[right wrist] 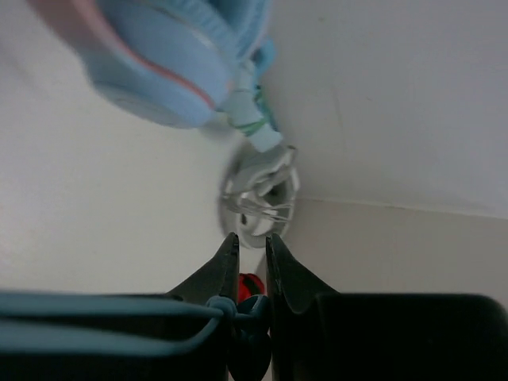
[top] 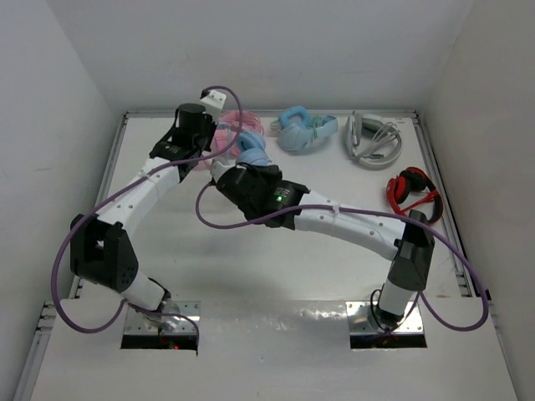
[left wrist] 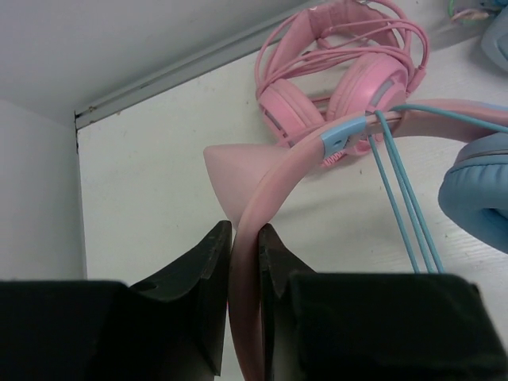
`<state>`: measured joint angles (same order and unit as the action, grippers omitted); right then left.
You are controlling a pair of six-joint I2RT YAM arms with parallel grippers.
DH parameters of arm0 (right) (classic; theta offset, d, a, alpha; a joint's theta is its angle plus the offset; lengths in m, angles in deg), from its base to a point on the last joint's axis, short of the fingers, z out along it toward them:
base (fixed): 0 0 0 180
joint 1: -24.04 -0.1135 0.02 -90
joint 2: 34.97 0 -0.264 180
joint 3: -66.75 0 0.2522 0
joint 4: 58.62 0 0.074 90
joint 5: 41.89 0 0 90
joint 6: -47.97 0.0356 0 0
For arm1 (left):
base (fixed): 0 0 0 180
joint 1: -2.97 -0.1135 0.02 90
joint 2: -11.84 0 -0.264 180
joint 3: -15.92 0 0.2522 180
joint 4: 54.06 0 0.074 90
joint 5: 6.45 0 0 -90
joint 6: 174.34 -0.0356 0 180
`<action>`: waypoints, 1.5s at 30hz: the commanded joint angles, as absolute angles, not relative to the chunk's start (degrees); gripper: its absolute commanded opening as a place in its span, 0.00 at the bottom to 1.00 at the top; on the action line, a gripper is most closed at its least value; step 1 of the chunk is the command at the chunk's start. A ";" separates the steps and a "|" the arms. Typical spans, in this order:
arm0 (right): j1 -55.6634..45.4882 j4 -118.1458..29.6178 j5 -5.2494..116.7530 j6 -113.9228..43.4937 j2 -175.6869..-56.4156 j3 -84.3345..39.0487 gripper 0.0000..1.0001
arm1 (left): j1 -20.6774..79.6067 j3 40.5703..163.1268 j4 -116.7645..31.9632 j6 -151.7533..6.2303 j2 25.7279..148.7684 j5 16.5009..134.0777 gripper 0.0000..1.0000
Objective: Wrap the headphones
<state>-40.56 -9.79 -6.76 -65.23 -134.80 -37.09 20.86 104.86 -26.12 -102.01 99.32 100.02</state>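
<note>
The headphones (top: 251, 151), with a pink cat-eared headband (left wrist: 295, 163) and light blue ear cups (left wrist: 479, 190), are held up near the back left of the table. My left gripper (left wrist: 244, 230) is shut on the headband just below a cat ear (left wrist: 228, 176). Thin light blue cable (left wrist: 403, 208) hangs in strands across the band. My right gripper (right wrist: 252, 240) is shut on a bunch of that cable (right wrist: 248, 305) deep between its jaws, just below one ear cup (right wrist: 163, 55).
All-pink headphones (left wrist: 341, 75) lie behind, by the back wall. All-light-blue headphones (top: 305, 132), white headphones (top: 373, 139) and red headphones (top: 413, 193) lie along the back and right of the table. The left wall is close to the left arm.
</note>
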 commanded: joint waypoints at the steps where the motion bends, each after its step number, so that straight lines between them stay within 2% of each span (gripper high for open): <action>1: -40.47 -21.37 -15.86 -77.52 -135.07 -42.54 0.00 | 21.50 105.97 -32.05 -101.48 97.18 99.46 0.00; 5: -38.63 -39.35 -15.44 -91.03 -135.43 -40.97 0.00 | 23.88 105.80 -27.21 -102.54 97.10 94.99 0.00; 10: -30.29 -48.98 -9.73 -95.30 -135.69 -38.42 0.00 | 24.76 102.99 -20.62 -103.14 93.07 82.00 0.00; 17: -24.22 -45.04 4.33 -79.05 -133.32 -41.23 0.00 | 33.63 95.87 -19.55 -108.16 89.10 85.31 0.00; 23: -19.30 -41.17 14.43 -63.60 -129.72 -41.32 0.00 | 35.31 95.68 -19.56 -106.14 88.13 78.20 0.00; 26: -12.55 -41.17 23.65 -54.47 -126.12 -35.45 0.00 | 35.31 97.35 -17.63 -105.44 87.52 75.74 0.00; 27: -11.22 -42.39 31.25 -52.42 -124.02 -33.60 0.00 | 35.40 97.79 -17.01 -105.35 87.34 74.25 0.00; 30: -7.61 -47.73 37.28 -46.87 -120.85 -25.71 0.00 | 35.31 99.90 -15.17 -106.22 87.17 72.22 0.00; 45: -5.40 -56.02 41.95 -43.61 -104.68 -7.31 0.00 | 35.22 102.80 -14.72 -105.53 88.39 75.02 0.00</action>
